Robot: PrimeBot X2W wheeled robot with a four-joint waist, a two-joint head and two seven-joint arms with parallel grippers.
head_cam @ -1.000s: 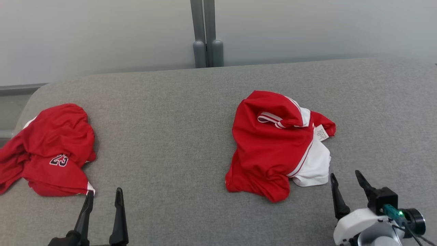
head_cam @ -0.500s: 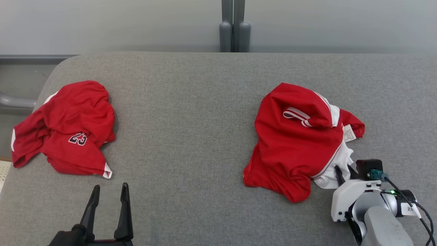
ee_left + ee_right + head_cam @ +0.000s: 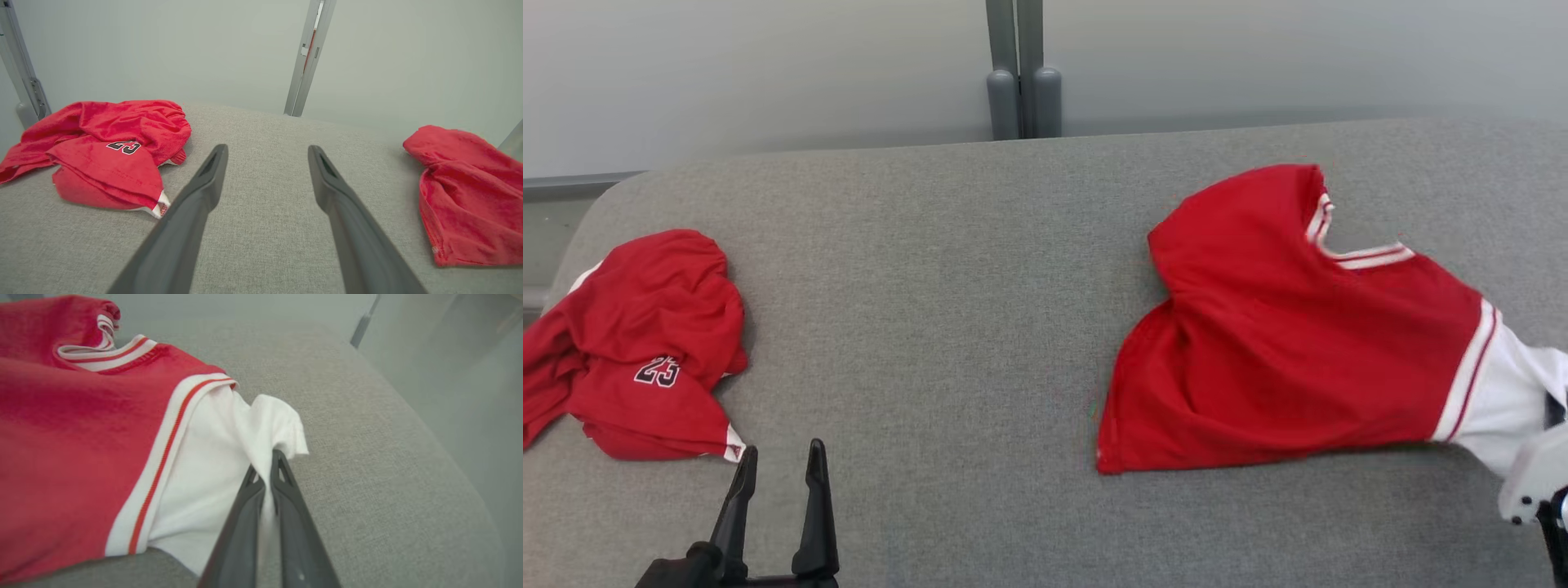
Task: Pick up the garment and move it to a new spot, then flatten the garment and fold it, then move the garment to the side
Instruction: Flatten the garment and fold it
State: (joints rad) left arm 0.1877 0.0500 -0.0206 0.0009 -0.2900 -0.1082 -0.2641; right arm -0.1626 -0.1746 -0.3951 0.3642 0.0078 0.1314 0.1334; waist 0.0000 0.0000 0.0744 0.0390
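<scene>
- Head view gives you a red knit jersey with white striped trim (image 3: 1282, 359) lying on the right half of a grey, coarse-woven padded surface (image 3: 947, 327). Its body spreads in a broad, fairly smooth sheet, with a V-shaped collar at the far edge and a white sleeve (image 3: 1507, 392) trailing off to the robot's right.
- A second red garment printed with "23" (image 3: 645, 343) sits bunched in soft folds at the left end, well apart from the jersey.
- Two grey upright posts (image 3: 1017, 82) stand against a pale wall behind the surface.
- Half a second ago the jersey was a crumpled heap with the collar folded over on top. Now you see it drawn out sideways with the collar open. The camera has also swung, so the "23" garment's shift in the picture is not its own.
- Your right gripper (image 3: 265, 461) has its dark fingers pressed together on a pinch of the white sleeve, and the cloth puckers just above the tips.
- Your left gripper (image 3: 781, 447) stands with its fingers apart and holds nothing. It is over bare grey fabric, just beside the "23" garment's white-tipped corner.
</scene>
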